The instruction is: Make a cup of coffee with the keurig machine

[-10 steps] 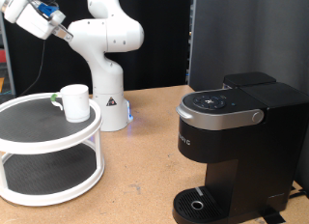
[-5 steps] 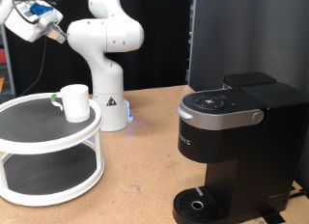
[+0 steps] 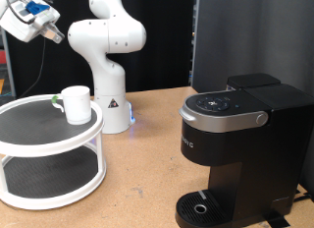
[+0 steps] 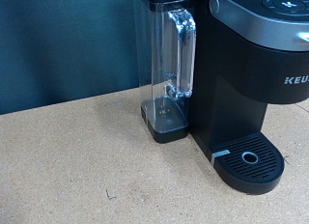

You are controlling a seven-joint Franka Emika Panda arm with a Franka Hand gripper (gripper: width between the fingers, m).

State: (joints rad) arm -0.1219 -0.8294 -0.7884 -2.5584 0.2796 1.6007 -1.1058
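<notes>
One cup below end effector

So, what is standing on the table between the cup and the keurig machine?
In the exterior view, only the robot arm's white base stands between the cup and the keurig machine; otherwise bare table.

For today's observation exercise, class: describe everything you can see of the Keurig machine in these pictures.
The keurig machine is a large matte black coffee maker standing upright on the brown tabletop, at the exterior view's right. Its closed lid carries a silver-grey handle and a round button panel. A round drip tray sits at its base with nothing on it. The wrist view shows a clear water tank with a handle at its side. Nothing but the table touches it.
</notes>
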